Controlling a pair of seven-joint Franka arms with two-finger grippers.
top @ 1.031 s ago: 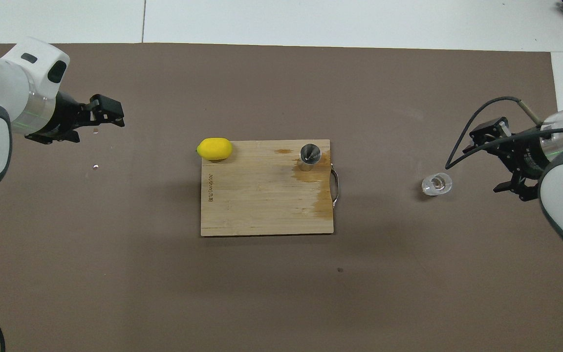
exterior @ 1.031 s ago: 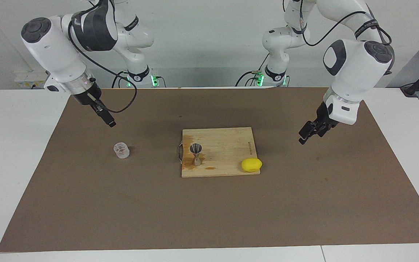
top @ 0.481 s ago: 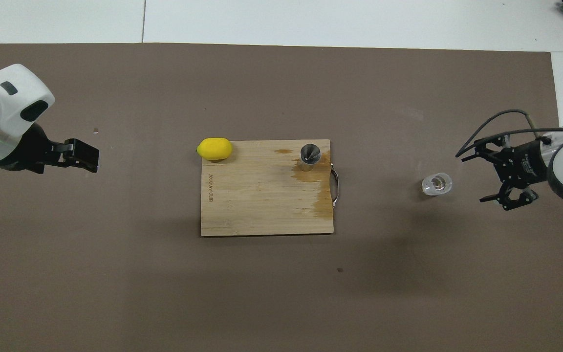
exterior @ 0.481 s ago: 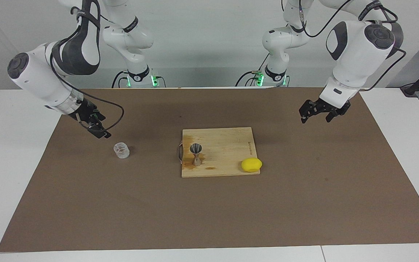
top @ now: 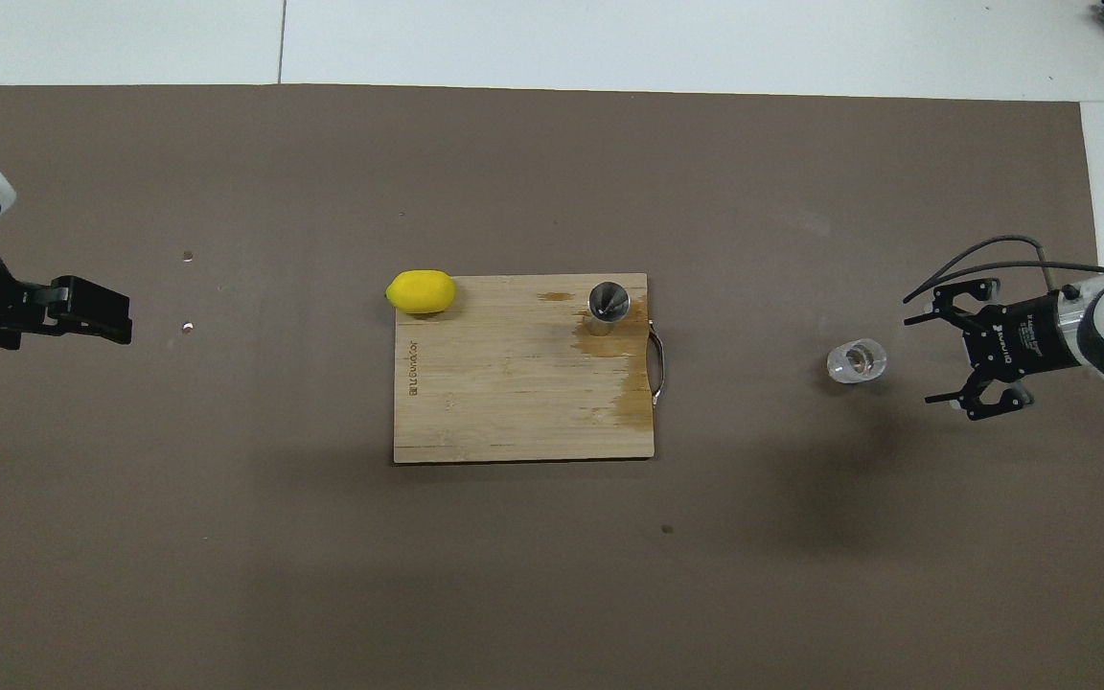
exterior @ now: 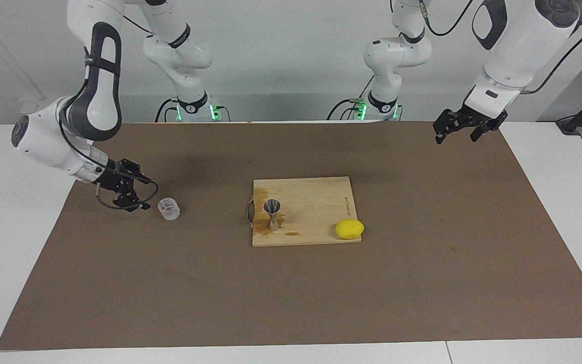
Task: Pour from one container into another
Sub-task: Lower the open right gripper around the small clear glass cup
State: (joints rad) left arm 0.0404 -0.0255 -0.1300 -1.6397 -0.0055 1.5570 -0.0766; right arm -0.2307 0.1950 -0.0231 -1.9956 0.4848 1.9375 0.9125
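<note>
The small clear glass cup (exterior: 168,208) (top: 857,360) stands upright on the brown mat toward the right arm's end of the table. My right gripper (exterior: 142,193) (top: 926,356) is low beside it, turned sideways and open toward the cup, with a small gap between them. The silver hourglass jigger (exterior: 272,213) (top: 608,302) stands on the wooden cutting board (exterior: 316,199) (top: 514,402), at the corner near the board's metal handle. My left gripper (exterior: 453,129) (top: 97,312) hangs open and empty, high over the mat at the left arm's end.
A yellow lemon (exterior: 349,229) (top: 421,291) lies at the board's corner farther from the robots, toward the left arm's end. Wet stains mark the board around the jigger. The brown mat (exterior: 291,293) covers most of the white table.
My right gripper has come down and turned sideways beside the glass cup, its fingers spread. My left gripper has risen and drawn back toward its own end of the table.
</note>
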